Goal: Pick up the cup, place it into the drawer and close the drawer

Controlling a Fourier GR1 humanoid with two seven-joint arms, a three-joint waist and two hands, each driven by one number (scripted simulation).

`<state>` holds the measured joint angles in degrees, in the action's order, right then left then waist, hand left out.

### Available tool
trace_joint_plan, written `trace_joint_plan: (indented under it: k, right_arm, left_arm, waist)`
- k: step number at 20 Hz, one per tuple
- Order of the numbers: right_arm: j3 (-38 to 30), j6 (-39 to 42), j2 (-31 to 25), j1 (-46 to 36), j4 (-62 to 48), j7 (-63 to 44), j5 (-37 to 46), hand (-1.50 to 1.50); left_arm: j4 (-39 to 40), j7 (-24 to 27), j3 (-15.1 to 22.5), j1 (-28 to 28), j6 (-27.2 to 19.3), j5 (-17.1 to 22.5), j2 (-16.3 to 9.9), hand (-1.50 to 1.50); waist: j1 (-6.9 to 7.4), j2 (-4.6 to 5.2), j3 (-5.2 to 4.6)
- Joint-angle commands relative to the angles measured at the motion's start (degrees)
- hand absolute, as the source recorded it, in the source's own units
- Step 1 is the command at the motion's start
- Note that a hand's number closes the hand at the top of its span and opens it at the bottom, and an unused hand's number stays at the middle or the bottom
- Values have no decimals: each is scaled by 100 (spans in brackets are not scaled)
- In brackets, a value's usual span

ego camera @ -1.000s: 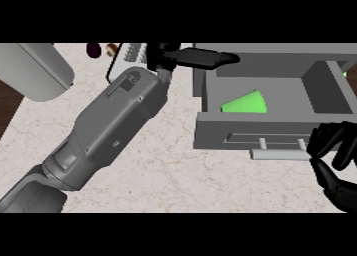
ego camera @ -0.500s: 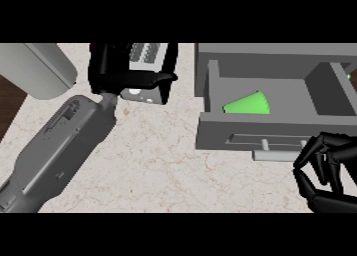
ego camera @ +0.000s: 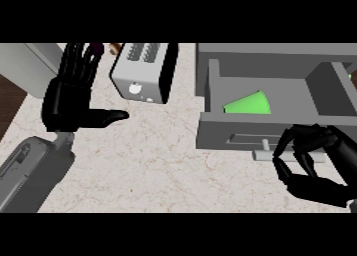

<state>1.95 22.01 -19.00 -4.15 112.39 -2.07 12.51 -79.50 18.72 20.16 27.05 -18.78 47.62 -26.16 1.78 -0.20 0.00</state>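
A grey drawer stands pulled out at the right of the head view, and a green cup lies inside it against the front wall. My right hand is just below and right of the drawer's front. Its fingers are curled, with the tips close beside the small handle, and nothing shows in its grasp. Far from the drawer, my left hand is over the counter at the upper left. It is open, fingers straight and pointing away, thumb out to the right, holding nothing.
A silver toaster stands on the counter between my left hand and the drawer. A large grey appliance fills the top left corner. The counter's left edge borders dark wood. Pale marble counter spreads below.
My left arm has drawn back from the drawer, swinging left and toward me. My right hand has moved up and left, closer to the drawer's handle. The cup stays in the drawer.
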Motion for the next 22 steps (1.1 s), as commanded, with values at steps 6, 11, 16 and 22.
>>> trace_joint_plan:
  k: [6,11,16,22]
  right_arm:
    - [1046,-822,-4,-434,-1583,982,2339,150]
    - [1248,-1493,452,-948,-3086,1336,2950,-150]
    - [1043,-1446,468,-1743,-4228,1520,3232,-150]
    - [907,-1983,827,-2126,-5575,1922,3534,-150]
  left_arm:
    - [-537,148,-572,-1090,749,117,-567,-150]
    - [-442,253,-1006,-1652,1646,294,-877,-150]
    - [-649,129,-1167,-1849,1539,68,-610,-150]
    - [-507,-40,-1808,-2064,2102,219,-739,-150]
  waist:
    - [-50,26,1]
    - [-24,46,1]
    - [-96,34,2]
    - [-108,29,2]
